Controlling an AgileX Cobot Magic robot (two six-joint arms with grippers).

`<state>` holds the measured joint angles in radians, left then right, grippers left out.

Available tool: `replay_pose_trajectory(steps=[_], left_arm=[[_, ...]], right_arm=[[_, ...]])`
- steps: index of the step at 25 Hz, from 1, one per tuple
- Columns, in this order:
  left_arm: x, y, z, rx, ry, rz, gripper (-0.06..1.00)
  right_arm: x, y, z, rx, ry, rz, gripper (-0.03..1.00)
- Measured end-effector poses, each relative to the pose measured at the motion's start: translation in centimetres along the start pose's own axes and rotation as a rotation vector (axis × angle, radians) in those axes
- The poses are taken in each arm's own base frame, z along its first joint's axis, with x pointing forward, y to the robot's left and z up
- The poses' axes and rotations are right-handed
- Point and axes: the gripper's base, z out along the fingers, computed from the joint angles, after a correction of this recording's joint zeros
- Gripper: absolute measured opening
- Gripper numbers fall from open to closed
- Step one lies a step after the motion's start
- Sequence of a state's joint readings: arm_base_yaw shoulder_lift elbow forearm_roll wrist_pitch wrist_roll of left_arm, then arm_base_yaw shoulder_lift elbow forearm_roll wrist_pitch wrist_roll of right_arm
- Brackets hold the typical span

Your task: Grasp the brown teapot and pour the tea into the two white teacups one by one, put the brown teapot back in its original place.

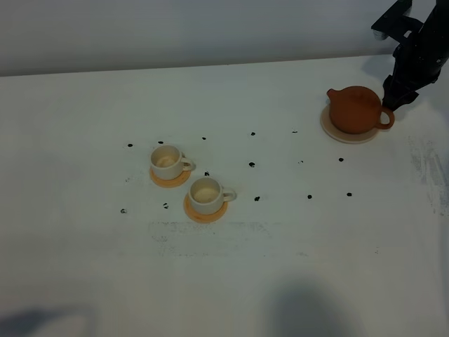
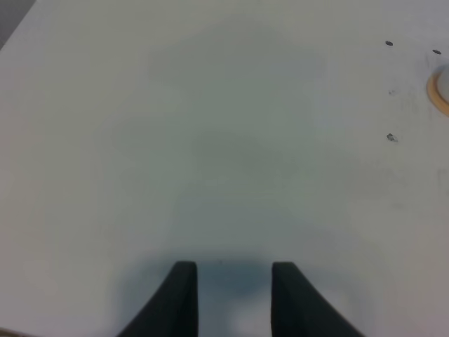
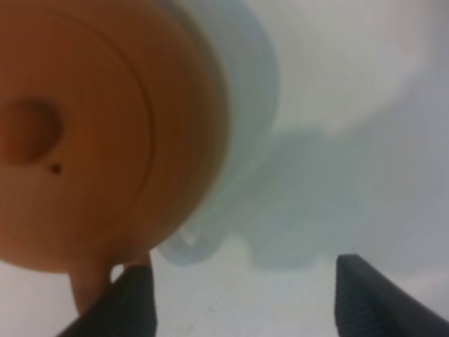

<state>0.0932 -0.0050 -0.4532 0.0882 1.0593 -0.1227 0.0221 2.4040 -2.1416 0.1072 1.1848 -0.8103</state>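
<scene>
The brown teapot [image 1: 354, 109] stands upright on its pale beige disc [image 1: 344, 135], the original place, at the back right of the table. My right gripper [image 1: 396, 95] hovers just behind its loop handle, open. In the right wrist view the teapot lid [image 3: 91, 133] fills the left of the frame. The handle [image 3: 90, 284] lies just outside one finger [image 3: 133, 302], and only bare table shows between the jaws. The two white teacups [image 1: 167, 160] [image 1: 205, 193] sit on orange coasters at centre left, showing cream insides. The tea is hidden. My left gripper [image 2: 235, 295] is open over bare table.
Small black marks [image 1: 251, 164] dot the white table between the cups and the teapot. An orange coaster edge [image 2: 438, 91] shows in the left wrist view. The table's back edge meets a grey wall [image 1: 210, 28].
</scene>
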Motion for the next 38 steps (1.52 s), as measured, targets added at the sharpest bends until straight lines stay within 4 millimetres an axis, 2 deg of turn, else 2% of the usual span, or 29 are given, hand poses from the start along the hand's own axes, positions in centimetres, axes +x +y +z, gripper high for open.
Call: replay_pose_trajectory(steps=[10,15,20,27,32,35,38], left_arm=[[0.0,0.0,0.0,0.000,0.000,0.001,0.25],[0.0,0.0,0.0,0.000,0.000,0.001,0.25],[0.0,0.0,0.0,0.000,0.000,0.001,0.25],[0.0,0.0,0.0,0.000,0.000,0.001,0.25],[0.0,0.0,0.0,0.000,0.000,0.001,0.25],[0.0,0.0,0.0,0.000,0.000,0.001,0.25],[0.0,0.0,0.0,0.000,0.000,0.001,0.25]], right_arm=[[0.1,0.3,-0.1,-0.026,0.007,0.014,0.53],[-0.2,0.4,-1.1,-0.023,-0.011,0.024,0.53],[-0.2,0.3,-3.0,0.016,-0.018,0.065,0.53],[-1.1,-0.1,-7.3,0.123,-0.161,0.259,0.53],[0.2,0.2,-10.5,0.170,-0.241,0.346,0.53],[1.6,0.9,-11.0,0.198,-0.298,0.370,0.53],[3.3,1.3,-10.4,0.236,-0.353,0.407,0.53]])
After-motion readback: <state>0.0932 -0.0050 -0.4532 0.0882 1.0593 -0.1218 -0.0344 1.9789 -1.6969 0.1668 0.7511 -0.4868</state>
